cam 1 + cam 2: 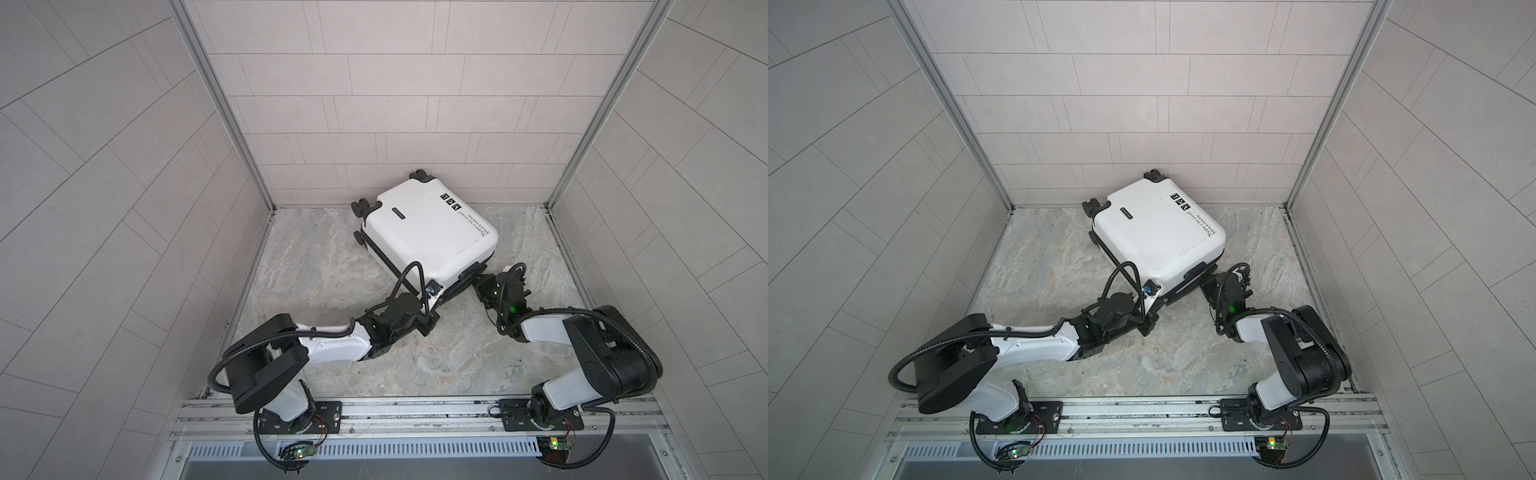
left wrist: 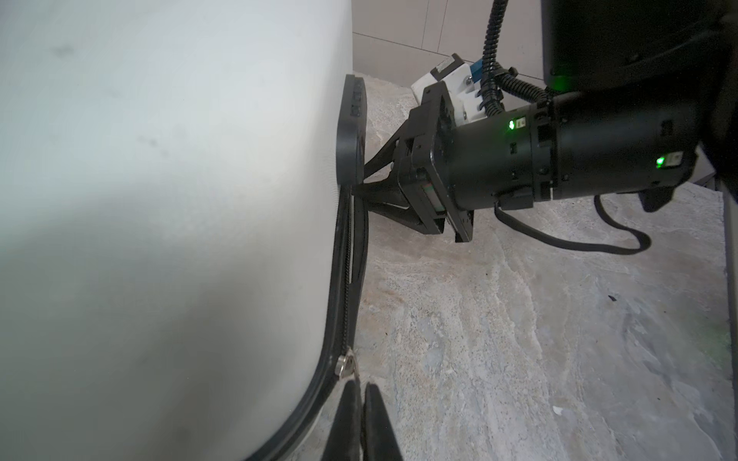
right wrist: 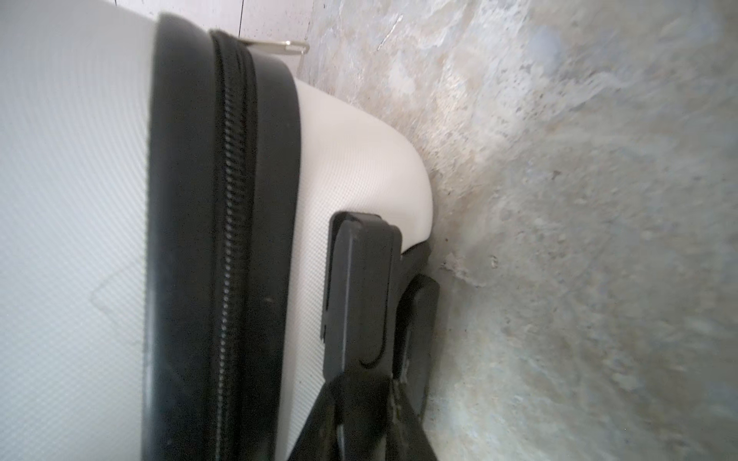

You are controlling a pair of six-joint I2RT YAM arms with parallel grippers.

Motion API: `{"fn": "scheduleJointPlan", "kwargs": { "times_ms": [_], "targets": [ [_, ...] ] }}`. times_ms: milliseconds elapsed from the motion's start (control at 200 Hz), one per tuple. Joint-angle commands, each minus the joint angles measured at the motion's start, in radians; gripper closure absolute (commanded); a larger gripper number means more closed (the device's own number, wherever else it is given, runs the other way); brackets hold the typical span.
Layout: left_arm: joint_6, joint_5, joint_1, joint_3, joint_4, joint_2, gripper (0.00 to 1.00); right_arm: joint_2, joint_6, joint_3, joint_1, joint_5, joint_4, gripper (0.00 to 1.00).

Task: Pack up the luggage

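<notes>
Left gripper [image 2: 360,385], yours: black fingers pressed together, tips right at the small silver zipper pull [image 2: 344,365]; whether they pinch it, you cannot tell. Right gripper [image 3: 365,377]: fingers narrowly parted, closed round the end of the black plastic handle [image 3: 359,291] on the case's near side. Item: small white hard-shell suitcase [image 1: 428,232] with black zipper trim [image 3: 235,239] and black wheels [image 1: 419,175]. You find it lying flat and askew, halves together, on the grey marbled tabletop [image 1: 311,270], wheels toward the tiled back wall [image 1: 395,104].
</notes>
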State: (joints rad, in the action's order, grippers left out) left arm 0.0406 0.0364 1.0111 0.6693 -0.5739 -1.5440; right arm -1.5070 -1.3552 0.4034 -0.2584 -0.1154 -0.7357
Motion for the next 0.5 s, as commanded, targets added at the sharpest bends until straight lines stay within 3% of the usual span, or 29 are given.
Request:
{"fn": "scheduleJointPlan", "kwargs": {
  "times_ms": [0,495],
  "targets": [
    [0.021,-0.084,0.056,0.036,-0.116,-0.027,1.00,0.006,-0.015,-0.027,-0.061,-0.122,0.054,1.00],
    [0.027,-0.002,0.122,0.064,-0.182,-0.138,1.00,-0.057,-0.053,-0.044,-0.110,-0.115,-0.033,1.00]
  ]
}}
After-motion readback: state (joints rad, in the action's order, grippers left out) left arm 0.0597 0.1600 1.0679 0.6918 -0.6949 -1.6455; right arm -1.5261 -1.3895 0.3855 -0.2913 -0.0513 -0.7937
